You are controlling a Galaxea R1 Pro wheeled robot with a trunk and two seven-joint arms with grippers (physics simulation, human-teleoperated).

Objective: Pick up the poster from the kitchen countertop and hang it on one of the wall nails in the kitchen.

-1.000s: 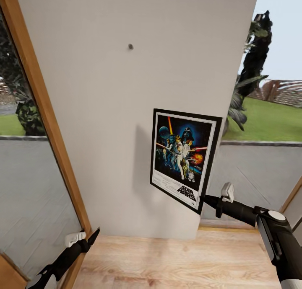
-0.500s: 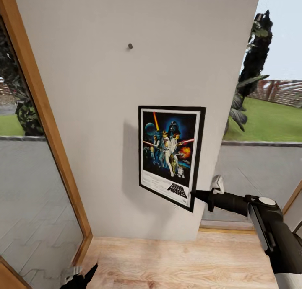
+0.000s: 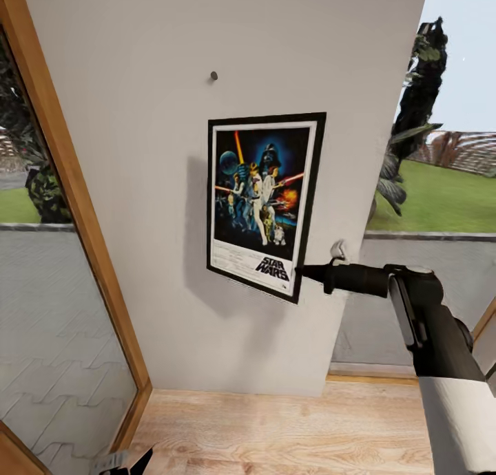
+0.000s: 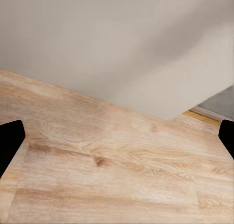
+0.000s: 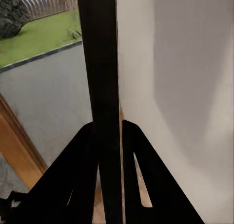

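Head view: right pincer (image 3: 301,271) pinches the poster (image 3: 265,203) by its lower corner; portrait, long axis upright above it, black frame, blue artwork, nail (image 3: 214,76) higher.

Home interior, wood floor (image 3: 289,427), garden-view glazing (image 3: 62,337)

The right arm is reaching forward from the lower right, its forearm rising steeply and its wrist bent sharply. The right gripper (image 3: 300,271) is pinching the lower right edge of the poster (image 3: 262,199), whose black frame is sitting clamped between both fingers (image 5: 73,175). The left gripper (image 4: 117,139) is hanging low, its fingertips (image 4: 9,141) spread wide apart with nothing between them.
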